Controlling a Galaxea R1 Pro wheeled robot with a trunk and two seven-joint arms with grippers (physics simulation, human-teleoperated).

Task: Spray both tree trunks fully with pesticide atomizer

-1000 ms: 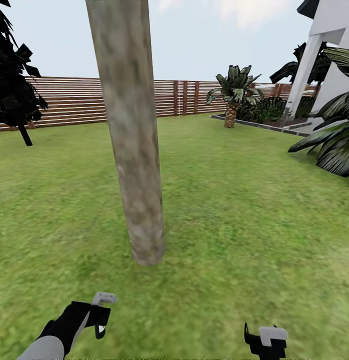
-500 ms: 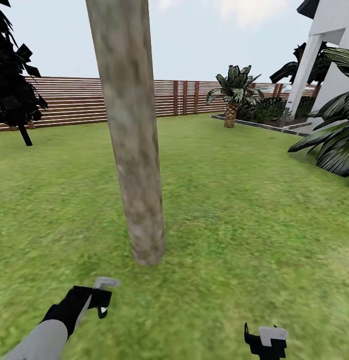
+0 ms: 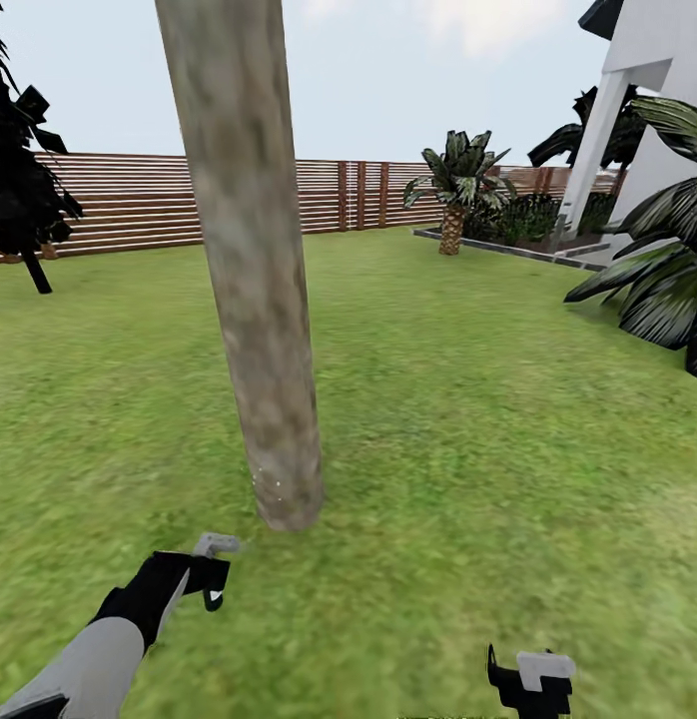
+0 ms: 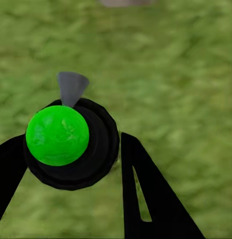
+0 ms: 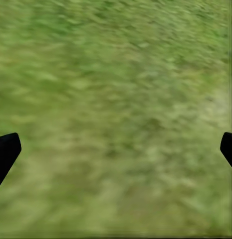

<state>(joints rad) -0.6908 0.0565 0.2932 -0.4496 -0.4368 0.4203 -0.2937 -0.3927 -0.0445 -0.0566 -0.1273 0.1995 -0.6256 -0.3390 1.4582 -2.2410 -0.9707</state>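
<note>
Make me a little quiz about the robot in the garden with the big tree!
1. True or false: the left gripper holds the atomizer, a black sprayer with a green ball.
2. What is the right gripper doing? A) holding a bottle B) open over the grass C) touching the trunk
3. Fill in: tiny white specks of pesticide show on the tree trunk near its ____.

Key: 1 true; 2 B; 3 base.
</note>
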